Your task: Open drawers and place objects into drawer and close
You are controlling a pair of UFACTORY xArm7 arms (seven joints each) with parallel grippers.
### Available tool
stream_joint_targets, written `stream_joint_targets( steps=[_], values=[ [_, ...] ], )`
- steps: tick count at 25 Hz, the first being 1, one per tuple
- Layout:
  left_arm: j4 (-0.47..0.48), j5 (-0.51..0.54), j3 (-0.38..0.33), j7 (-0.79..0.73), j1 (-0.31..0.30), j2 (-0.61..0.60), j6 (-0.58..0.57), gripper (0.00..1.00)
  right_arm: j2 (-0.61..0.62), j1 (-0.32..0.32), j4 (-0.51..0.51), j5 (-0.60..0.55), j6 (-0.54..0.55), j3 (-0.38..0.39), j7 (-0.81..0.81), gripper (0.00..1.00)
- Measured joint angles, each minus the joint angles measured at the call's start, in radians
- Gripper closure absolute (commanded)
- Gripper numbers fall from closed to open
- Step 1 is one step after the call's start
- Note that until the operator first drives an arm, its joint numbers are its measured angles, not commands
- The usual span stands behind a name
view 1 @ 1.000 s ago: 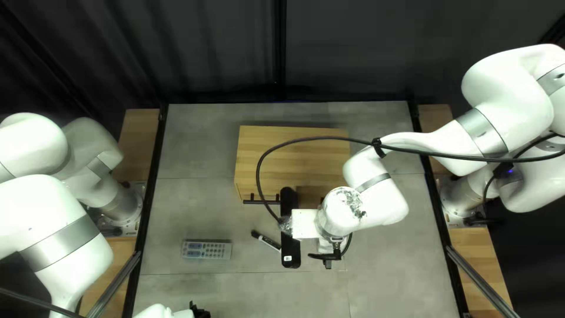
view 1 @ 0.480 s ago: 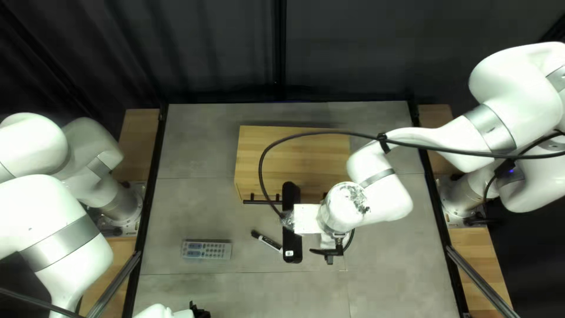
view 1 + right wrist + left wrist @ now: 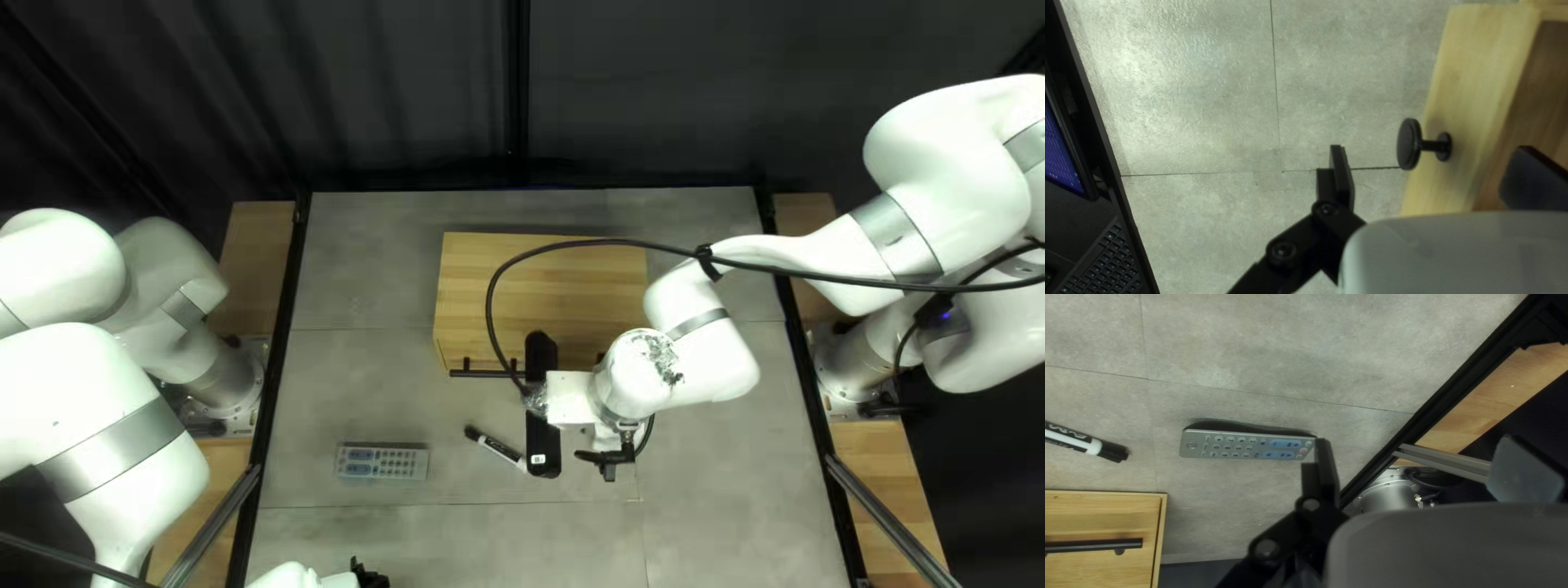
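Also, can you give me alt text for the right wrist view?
Open right gripper over a gray tabletop, a round black knob on a wooden box framed between its fingers; beyond the tabletop, a keyboard and a screen.

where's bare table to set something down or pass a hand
In the top left view, bare table lies at near right, between the right gripper and right rail, and between the drawer cabinet and left rail, beyond the remote control. Crowded: just before the cabinet, where marker, bar handle and gripper bunch.
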Motion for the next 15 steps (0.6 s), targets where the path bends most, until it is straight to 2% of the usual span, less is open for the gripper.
stream_joint_targets(
  steps=[15],
  values=[
    [0.000,0.000,0.000,0.000,0.000,0.000,0.000,0.00,-0.002,0.011,0.026,0.002,0.028,0.010,0.000,0.00]
  ],
)
